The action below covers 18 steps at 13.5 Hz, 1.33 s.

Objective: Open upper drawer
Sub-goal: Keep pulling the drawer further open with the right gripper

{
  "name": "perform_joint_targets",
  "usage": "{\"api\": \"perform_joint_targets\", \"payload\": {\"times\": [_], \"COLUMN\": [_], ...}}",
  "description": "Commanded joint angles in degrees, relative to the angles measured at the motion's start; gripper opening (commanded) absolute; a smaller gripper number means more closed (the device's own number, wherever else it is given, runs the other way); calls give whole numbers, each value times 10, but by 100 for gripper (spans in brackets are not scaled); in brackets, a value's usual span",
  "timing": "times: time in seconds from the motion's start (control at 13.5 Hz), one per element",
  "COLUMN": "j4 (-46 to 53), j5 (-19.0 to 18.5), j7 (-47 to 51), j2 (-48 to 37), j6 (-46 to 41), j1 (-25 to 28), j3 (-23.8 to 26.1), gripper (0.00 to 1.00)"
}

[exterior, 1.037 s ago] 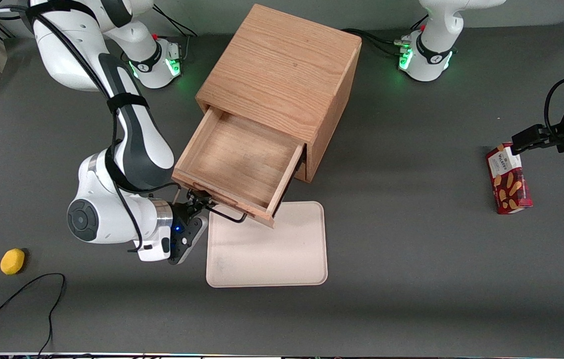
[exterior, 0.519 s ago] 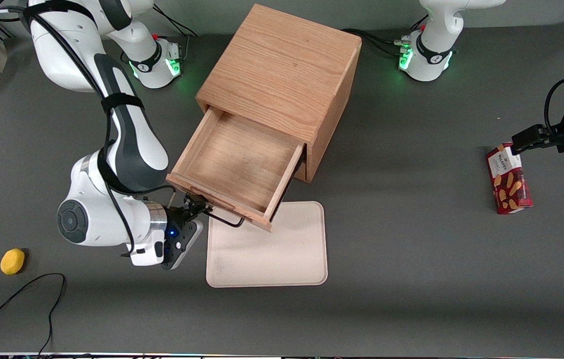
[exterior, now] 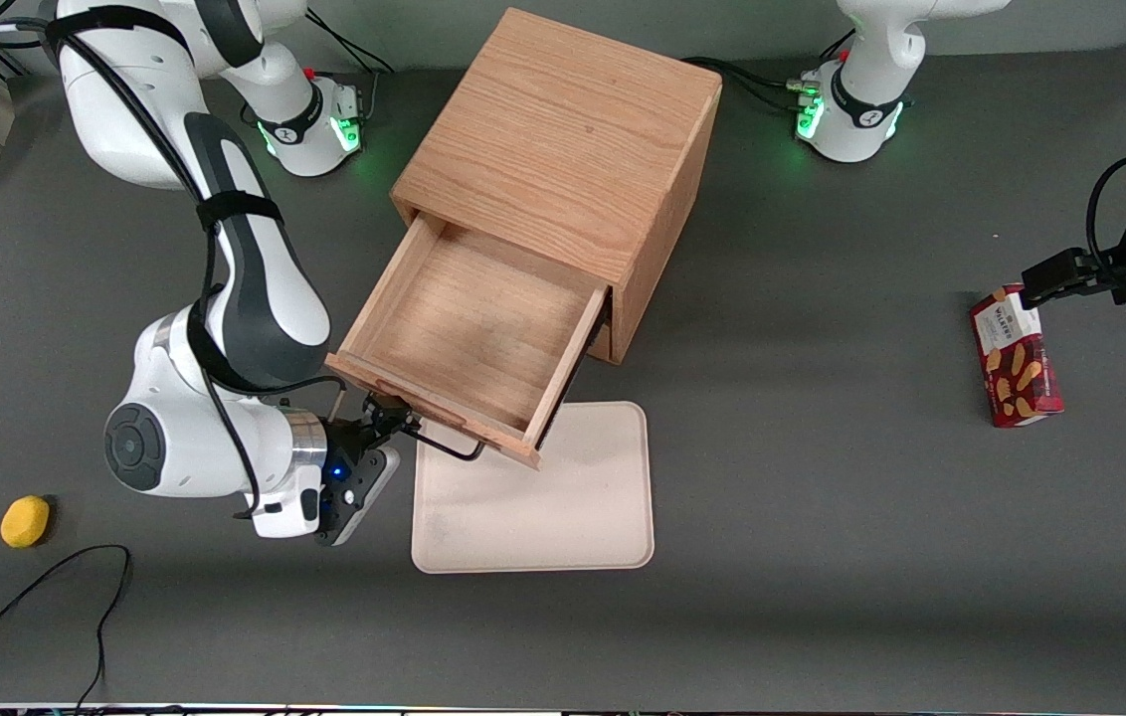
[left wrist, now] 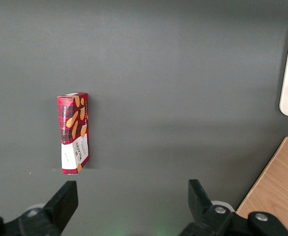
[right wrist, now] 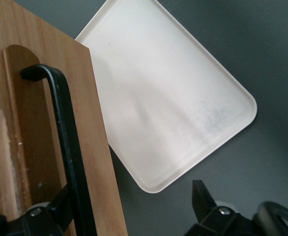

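The oak cabinet [exterior: 563, 139] stands mid-table with its upper drawer [exterior: 464, 328] pulled well out, its bare wooden floor showing. The drawer's thin black wire handle [exterior: 449, 446] sticks out of the drawer front toward the front camera. My right gripper [exterior: 392, 420] is at the handle's end nearest the working arm, in front of the drawer. In the right wrist view the gripper [right wrist: 131, 196] is open: the handle [right wrist: 65, 137] runs close beside one finger, and the other fingertip [right wrist: 201, 194] stands far off over bare table. The lower drawer is hidden under the upper one.
A cream tray [exterior: 533, 497] lies on the table partly under the open drawer's front, also in the wrist view as the tray [right wrist: 168, 98]. A yellow object [exterior: 25, 521] and a black cable [exterior: 46, 587] lie toward the working arm's end. A red biscuit box [exterior: 1016, 358] lies toward the parked arm's end.
The drawer has slid a little farther out of the cabinet. My right gripper and wrist moved with the handle, away from the cabinet and toward the working arm's end.
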Motion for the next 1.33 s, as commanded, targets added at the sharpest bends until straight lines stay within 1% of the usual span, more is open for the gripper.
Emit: {"api": "perform_joint_targets", "payload": {"times": [0.0,0.22,1.26], "j4": [32,36,51], "j5": [14,14,14], "j7": [-14,-14,-11], "j2": [18,22,27], "j6": [-5,-6,-9], "j1": [-11,-20,-23], "j3": [3,3,2], "gripper": [100,100,100]}}
